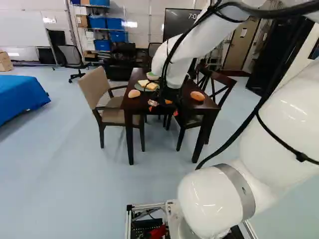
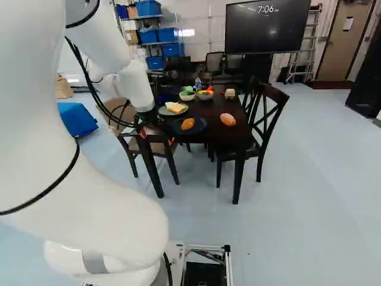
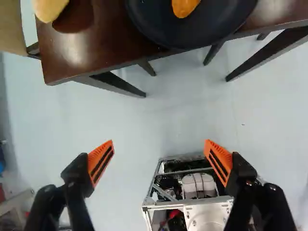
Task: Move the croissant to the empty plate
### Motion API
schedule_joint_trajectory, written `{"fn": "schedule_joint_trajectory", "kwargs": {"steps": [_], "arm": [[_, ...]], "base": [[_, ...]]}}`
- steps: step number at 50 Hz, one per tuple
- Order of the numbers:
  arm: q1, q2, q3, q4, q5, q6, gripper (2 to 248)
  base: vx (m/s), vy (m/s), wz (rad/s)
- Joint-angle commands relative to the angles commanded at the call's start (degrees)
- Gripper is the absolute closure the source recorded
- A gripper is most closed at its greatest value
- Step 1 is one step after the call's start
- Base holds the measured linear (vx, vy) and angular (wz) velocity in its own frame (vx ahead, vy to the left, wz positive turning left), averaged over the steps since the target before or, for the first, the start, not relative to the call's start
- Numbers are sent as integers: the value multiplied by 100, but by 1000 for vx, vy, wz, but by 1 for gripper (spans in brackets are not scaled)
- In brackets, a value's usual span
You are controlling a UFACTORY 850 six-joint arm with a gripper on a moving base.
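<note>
One croissant [image 2: 187,124] on dark plate [image 2: 201,127] — long axis slants ahead-right.

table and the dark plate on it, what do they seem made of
The table looks like dark wood with a glossy finish, from its reddish tone and bright highlights. The dark plate seems matte, showing only faint highlights; ceramic or plastic, I can't tell.

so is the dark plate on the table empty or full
Not empty: the right base view and wrist view both show an orange-brown piece of food resting on the dark plate.
</note>
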Motion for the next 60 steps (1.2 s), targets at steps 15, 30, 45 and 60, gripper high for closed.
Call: {"fn": "schedule_joint_trajectory", "kwargs": {"steps": [15, 30, 45, 60], "arm": [[-102, 118, 443, -38, 957, -238, 3], [-221, 255, 960, -82, 2073, -515, 3], [-346, 399, 1500, -128, 3240, -804, 3], [-456, 527, 1979, -169, 4273, -1061, 3]], "base": [[0, 0, 0], [0, 0, 0], [0, 0, 0], [0, 0, 0]]}}
